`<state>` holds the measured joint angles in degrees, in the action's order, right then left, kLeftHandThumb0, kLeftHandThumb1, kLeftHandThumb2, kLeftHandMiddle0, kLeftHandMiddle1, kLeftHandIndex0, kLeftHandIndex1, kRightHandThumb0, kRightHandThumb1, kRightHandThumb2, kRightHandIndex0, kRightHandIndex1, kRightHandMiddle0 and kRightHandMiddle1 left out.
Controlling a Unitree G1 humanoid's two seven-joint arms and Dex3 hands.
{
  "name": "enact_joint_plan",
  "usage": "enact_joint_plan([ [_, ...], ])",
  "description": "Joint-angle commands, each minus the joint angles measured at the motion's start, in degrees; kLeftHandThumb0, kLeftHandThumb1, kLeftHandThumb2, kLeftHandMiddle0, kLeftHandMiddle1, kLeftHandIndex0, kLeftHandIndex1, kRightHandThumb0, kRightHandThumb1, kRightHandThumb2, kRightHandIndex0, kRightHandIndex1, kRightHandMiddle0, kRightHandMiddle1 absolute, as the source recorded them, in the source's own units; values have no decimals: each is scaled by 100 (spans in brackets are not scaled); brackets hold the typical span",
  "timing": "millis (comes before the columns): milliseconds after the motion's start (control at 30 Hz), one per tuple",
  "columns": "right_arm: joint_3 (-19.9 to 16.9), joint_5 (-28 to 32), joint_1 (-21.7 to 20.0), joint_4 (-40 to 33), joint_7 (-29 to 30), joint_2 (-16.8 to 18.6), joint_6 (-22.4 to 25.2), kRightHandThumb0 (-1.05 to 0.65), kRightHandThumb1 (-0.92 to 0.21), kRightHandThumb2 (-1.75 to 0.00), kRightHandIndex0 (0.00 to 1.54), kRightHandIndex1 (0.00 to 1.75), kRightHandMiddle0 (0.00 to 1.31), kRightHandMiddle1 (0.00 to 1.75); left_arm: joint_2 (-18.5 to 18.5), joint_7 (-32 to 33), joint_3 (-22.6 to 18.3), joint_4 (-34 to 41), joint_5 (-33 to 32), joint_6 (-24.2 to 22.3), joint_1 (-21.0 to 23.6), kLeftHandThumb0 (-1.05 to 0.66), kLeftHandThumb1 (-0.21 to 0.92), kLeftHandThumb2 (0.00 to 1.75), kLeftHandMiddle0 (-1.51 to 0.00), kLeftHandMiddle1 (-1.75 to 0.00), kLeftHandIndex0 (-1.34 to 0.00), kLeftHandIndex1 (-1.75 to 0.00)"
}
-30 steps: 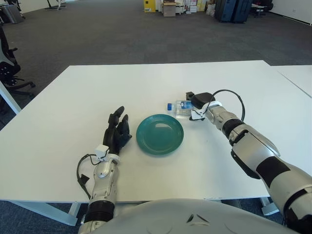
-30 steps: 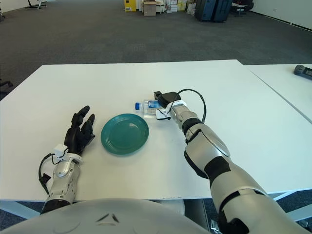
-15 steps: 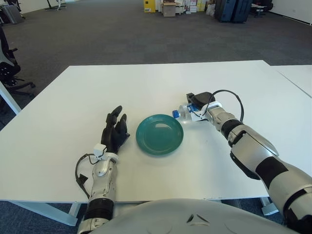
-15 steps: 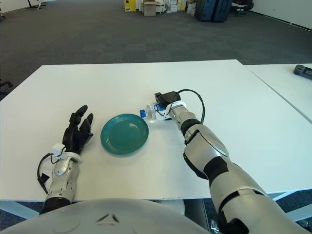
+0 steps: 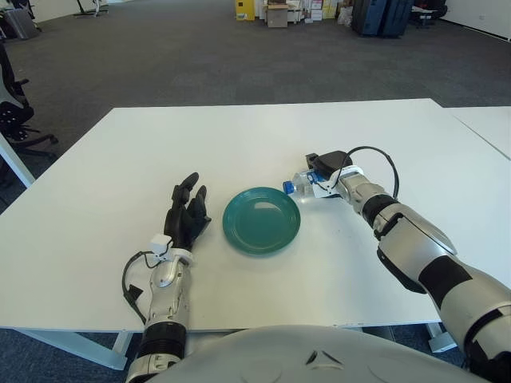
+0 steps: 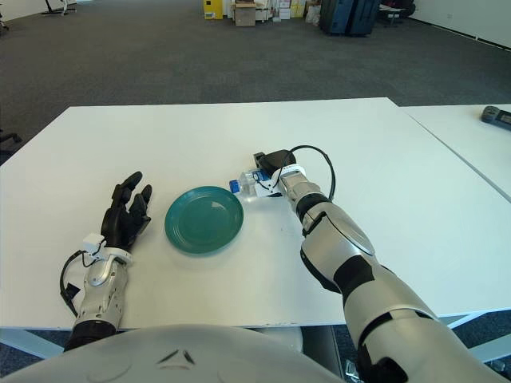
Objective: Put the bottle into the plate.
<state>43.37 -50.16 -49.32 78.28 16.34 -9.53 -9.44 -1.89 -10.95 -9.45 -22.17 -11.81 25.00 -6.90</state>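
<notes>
Right hand (image 5: 326, 171): fingers closed around the bottle.
Bottle (image 5: 297, 185): clear, blue cap pointing left out of the right hand, just right of the plate's rim.
Plate (image 5: 262, 219): teal, on the white counter (image 5: 239, 140), between the hands.
Left hand (image 5: 187, 217): fingers spread, holding nothing, left of the plate.

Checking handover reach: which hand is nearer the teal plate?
Left. The right hand holds the bottle just off the teal plate's far-right rim; the left hand rests open, nearer.
</notes>
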Motion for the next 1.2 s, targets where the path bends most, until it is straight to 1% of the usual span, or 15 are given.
enact_joint_plan([
  [0, -203, 180, -74, -2, -48, -43, 99, 0, -15, -150, 76, 168, 51, 175, -31, -75, -69, -364, -115, -30, -211, -76, 92, 85, -38, -1, 0, -77],
  [67, -384, 325, -51, -9, -22, -25, 142, 0, -15, -150, 76, 169, 51, 175, -29, -85, -73, -379, -109, -15, -217, -76, 92, 85, -38, -1, 0, -77],
  [133, -673, 585, -24, -23, 33, 2, 199, 0, -15, -150, 76, 169, 51, 175, -23, -94, -80, -402, -97, 1, -218, -76, 92, 85, -39, -1, 0, -77],
  [200, -1076, 952, -5, -50, 78, 36, 228, 0, -15, -150, 75, 169, 51, 175, -14, -106, -90, -435, -84, 21, -213, -76, 92, 84, -39, -1, 0, -77],
  [267, -1632, 1475, -22, -115, 74, 44, 183, 0, -15, -150, 75, 170, 51, 175, -6, -118, -99, -477, -73, 49, -214, -76, 92, 84, -39, -1, 0, -77],
  [300, -1827, 1658, -32, -141, 64, 41, 157, 0, -15, -150, 75, 170, 51, 175, -4, -122, -103, -492, -70, 58, -214, -75, 92, 84, -39, -1, 0, -77],
  [400, -2239, 2045, -36, -197, 23, 23, 66, 0, -15, -151, 75, 171, 51, 175, 5, -137, -115, -524, -75, 71, -208, -75, 92, 85, -40, -1, 0, -77],
  [433, -2438, 2240, -30, -233, -16, -2, -4, 0, -15, -151, 75, 172, 51, 175, 10, -148, -120, -543, -79, 83, -202, -75, 92, 85, -40, -1, 0, -77],
  [533, -2817, 2600, -12, -316, -115, -40, -144, 0, -15, -152, 74, 173, 51, 175, 24, -179, -135, -594, -92, 115, -183, -75, 92, 85, -41, -2, 0, -77],
  [633, -3277, 3099, 92, -620, -328, -83, -399, 0, -15, -151, 73, 173, 51, 175, 36, -222, -150, -671, -105, 171, -151, -74, 92, 86, -41, -2, 0, -78],
  [700, -3700, 3646, 424, -1302, -596, -42, -744, 0, -17, -148, 72, 171, 50, 175, 50, -278, -170, -800, -118, 232, -93, -73, 92, 86, -41, -1, 0, -78],
  [733, -3822, 3808, 528, -1513, -688, -22, -834, 0, -17, -149, 72, 173, 51, 175, 52, -297, -177, -841, -121, 251, -74, -73, 92, 86, -41, -1, 0, -77],
  [833, -3987, 4042, 641, -1766, -887, 21, -869, 0, -14, -152, 72, 174, 52, 175, 50, -323, -197, -904, -122, 277, -40, -72, 92, 86, -40, -1, 0, -76],
  [1033, -4215, 4376, 773, -2071, -1293, 115, -769, 0, -2, -166, 81, 175, 62, 175, 48, -319, -217, -958, -83, 286, -10, -71, 92, 88, -40, 0, 0, -75],
  [1167, -4330, 4580, 947, -2394, -1508, 197, -672, 0, -1, -167, 82, 175, 63, 175, 40, -286, -208, -962, -39, 302, -11, -71, 92, 88, -40, 0, 0, -75],
])
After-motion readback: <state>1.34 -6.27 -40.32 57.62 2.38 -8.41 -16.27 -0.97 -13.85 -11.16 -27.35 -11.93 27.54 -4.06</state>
